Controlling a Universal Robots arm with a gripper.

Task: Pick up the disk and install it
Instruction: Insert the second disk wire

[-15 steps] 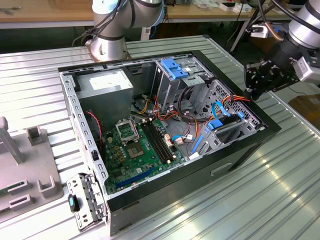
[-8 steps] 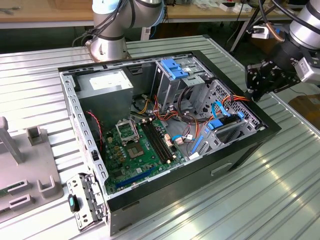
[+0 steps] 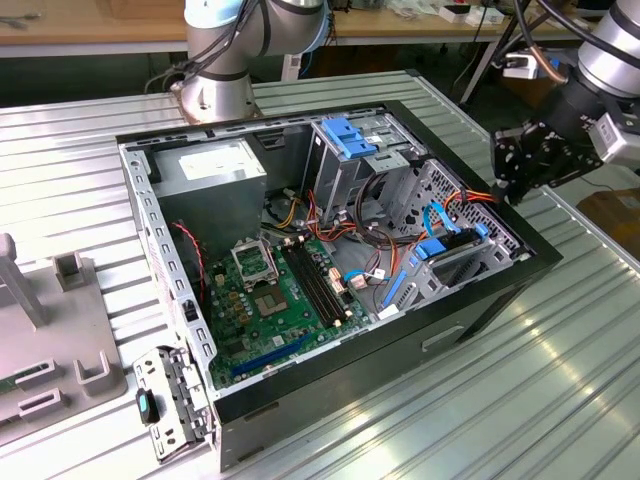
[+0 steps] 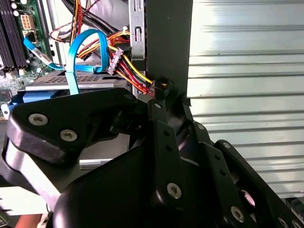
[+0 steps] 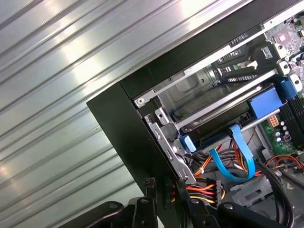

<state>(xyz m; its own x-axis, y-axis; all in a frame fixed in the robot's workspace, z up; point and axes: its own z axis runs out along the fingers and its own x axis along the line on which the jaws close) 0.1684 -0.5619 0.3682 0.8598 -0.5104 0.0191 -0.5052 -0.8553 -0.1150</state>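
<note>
Exterior view, disk: the disk (image 3: 455, 248) stands on edge in a bay of the open computer case (image 3: 480, 310), at about 4 o'clock from the case's middle, its blue rails showing at the sides.
Disk seating: in the first wrist view the disk (image 5: 263, 102) sits between the bay's metal rails, on edge and inside the frame; in the second wrist view the bay's grey metal (image 4: 66, 81) lies under a looped blue cable (image 4: 78, 52).
Cable: the blue cable (image 3: 432, 222) arches beside the disk; whether it is plugged in cannot be told.
Gripper: the gripper (image 3: 508, 190) hangs at the case's rim, at about 2 o'clock from the disk and apart from it. It is part open; no disk shows in it.
Neighbours: the green board (image 3: 270, 300) lies at 9 o'clock from the disk, the upright cage (image 3: 345, 160) at 11 o'clock.
Progress: the disk appears already picked up and placed in its bay. Full latching cannot be confirmed.
</note>
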